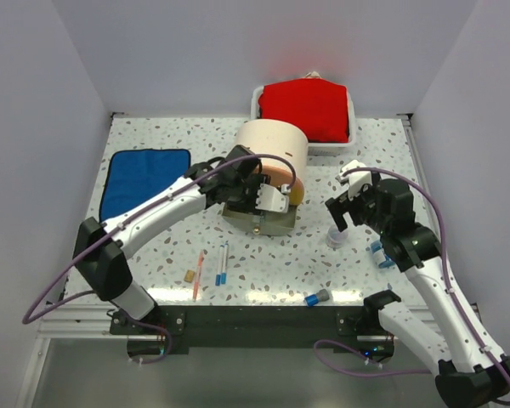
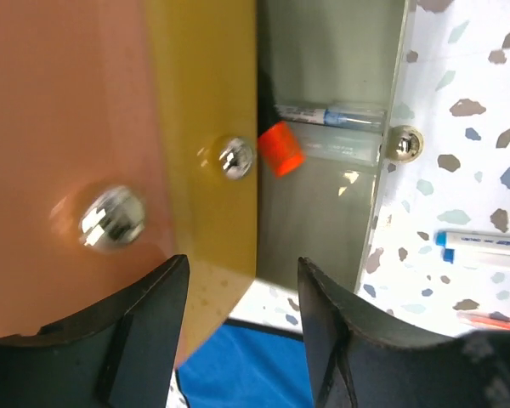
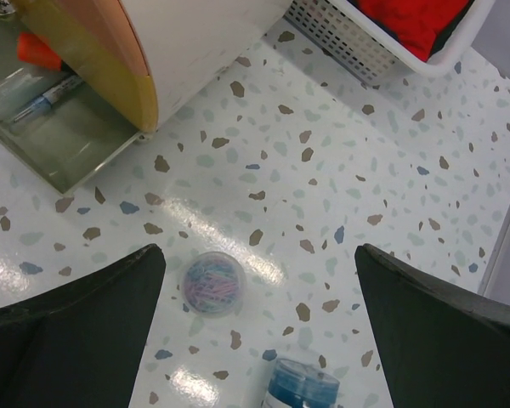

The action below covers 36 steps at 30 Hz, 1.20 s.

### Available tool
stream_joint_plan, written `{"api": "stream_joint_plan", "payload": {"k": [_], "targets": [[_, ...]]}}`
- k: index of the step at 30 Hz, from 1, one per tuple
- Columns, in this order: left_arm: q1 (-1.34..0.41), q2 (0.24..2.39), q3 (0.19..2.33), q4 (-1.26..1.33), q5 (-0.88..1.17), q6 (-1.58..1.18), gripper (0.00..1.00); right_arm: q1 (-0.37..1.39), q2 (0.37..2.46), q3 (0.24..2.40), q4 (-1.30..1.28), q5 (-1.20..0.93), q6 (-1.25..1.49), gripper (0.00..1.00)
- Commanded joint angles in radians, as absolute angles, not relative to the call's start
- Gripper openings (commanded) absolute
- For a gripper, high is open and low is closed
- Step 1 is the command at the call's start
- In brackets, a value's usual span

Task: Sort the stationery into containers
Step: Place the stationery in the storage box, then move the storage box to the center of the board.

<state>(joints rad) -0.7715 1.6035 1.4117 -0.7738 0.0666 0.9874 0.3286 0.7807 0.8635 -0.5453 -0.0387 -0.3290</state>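
At the near edge of the worktop (image 1: 263, 255) lie a blue-grey cap piece (image 1: 316, 297), an orange pen (image 1: 198, 274), a blue pen (image 1: 223, 263) and a tan eraser (image 1: 190, 274). The right fingers (image 1: 343, 206) hang spread wide and empty above the clear cup (image 3: 212, 283), with a blue container (image 1: 378, 252) near it. The left fingers (image 1: 274, 200) are also spread, holding nothing. The edge of a yellow drawer front (image 2: 208, 127) lies in their gap; contact cannot be told. Beside it, the open drawer (image 2: 323, 212) holds an orange-capped marker (image 2: 280, 149) and a clear pen (image 2: 331, 115).
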Motion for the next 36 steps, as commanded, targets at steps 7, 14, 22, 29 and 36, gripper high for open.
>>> {"api": "stream_joint_plan", "payload": {"k": [7, 14, 22, 29, 36], "targets": [[-0.747, 1.450, 1.487, -1.058, 0.078, 0.277, 0.61, 0.327, 0.810, 0.859, -0.526, -0.048, -0.287, 0.99], [-0.566, 1.374, 1.171, -0.930, 0.183, 0.003, 0.48, 0.325, 0.853, 0.851, -0.518, -0.067, -0.256, 0.99], [-0.411, 1.494, 1.017, -0.888, 0.161, -0.169, 0.52, 0.327, 0.853, 0.868, -0.557, -0.063, -0.259, 0.99], [-0.454, 1.522, 0.913, -0.858, 0.062, -0.187, 0.59, 0.327, 0.836, 0.850, -0.568, -0.061, -0.256, 0.99], [-0.453, 1.503, 0.793, -0.785, 0.103, -0.196, 0.57, 0.327, 0.827, 0.845, -0.569, -0.061, -0.255, 0.99]]}}
